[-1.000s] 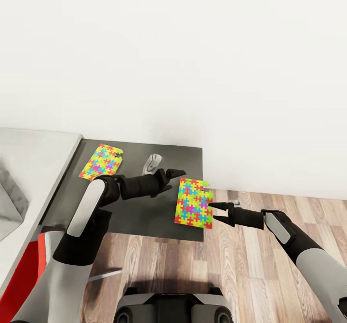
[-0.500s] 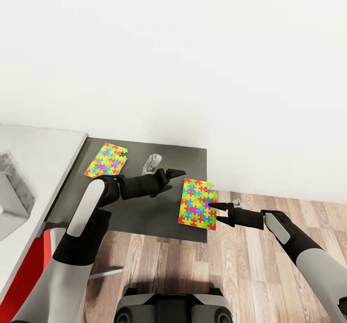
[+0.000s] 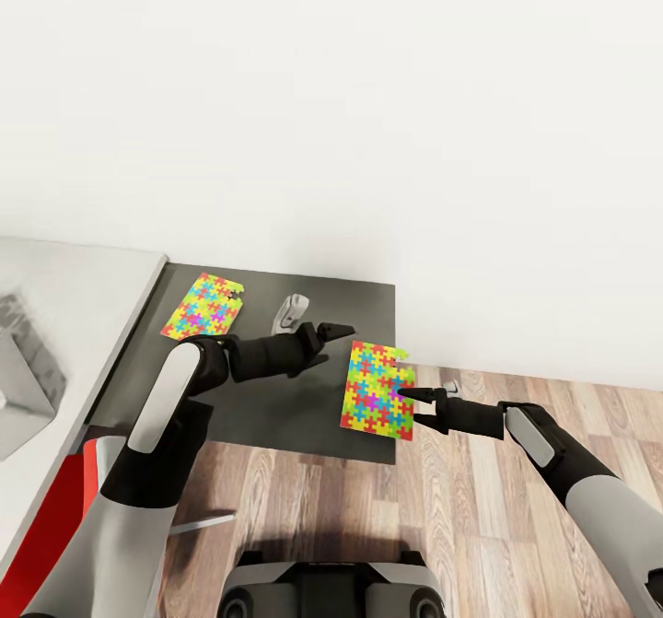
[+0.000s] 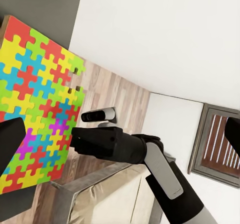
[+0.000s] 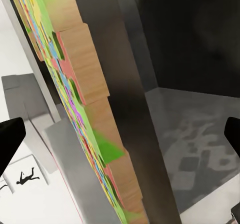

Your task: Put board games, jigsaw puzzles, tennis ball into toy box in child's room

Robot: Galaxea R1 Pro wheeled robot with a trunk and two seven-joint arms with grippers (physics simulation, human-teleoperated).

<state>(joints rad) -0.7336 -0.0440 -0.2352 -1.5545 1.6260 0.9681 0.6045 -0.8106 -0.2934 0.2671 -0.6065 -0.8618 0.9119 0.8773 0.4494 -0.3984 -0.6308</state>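
Two jigsaw puzzles lie on the dark table (image 3: 276, 397). One puzzle (image 3: 203, 306) is at the back left. The other puzzle (image 3: 378, 390) lies at the table's right edge, slightly overhanging. My right gripper (image 3: 412, 400) is open, with its fingertips over that puzzle's right edge. In the right wrist view the puzzle's edge (image 5: 75, 84) runs between the spread fingers (image 5: 10, 134). My left gripper (image 3: 339, 330) hovers open over the table's middle, just left of this puzzle. In the left wrist view, this puzzle (image 4: 35, 99) has the right gripper (image 4: 75, 136) at its edge. A grey bin, possibly the toy box (image 3: 23, 369), is cut off at the far left.
A light grey surface (image 3: 83, 296) adjoins the table on the left, with something red (image 3: 55, 517) below it. A white wall stands close behind the table. Wood-plank floor (image 3: 479, 507) lies to the right and in front, and my base (image 3: 331, 590) is at the bottom.
The view shifted slightly at first. My right gripper's fingertips went from just beside the near puzzle's right edge to overlapping it. Nothing has moved in the last half second.
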